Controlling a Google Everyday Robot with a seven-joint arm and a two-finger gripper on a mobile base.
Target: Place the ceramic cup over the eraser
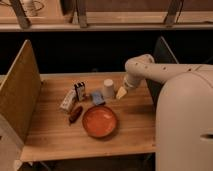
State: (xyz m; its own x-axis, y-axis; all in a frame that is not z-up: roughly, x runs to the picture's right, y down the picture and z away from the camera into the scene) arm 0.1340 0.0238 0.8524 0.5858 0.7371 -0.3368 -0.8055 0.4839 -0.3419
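Near the back edge of the counter (135, 132), about midway along it, the ceramic cup (108, 88) stands with its long axis vertical; whether its mouth faces up or down cannot be told. The gripper (121, 92) sits just beside it on the view's right, its opening not discernible. A flat blue block (97, 98) lies just front-left of the cup, with the orange plate (100, 121) nearer the front. Bare wood stretches along the front and right; a tall side panel (20, 85) walls the left edge.
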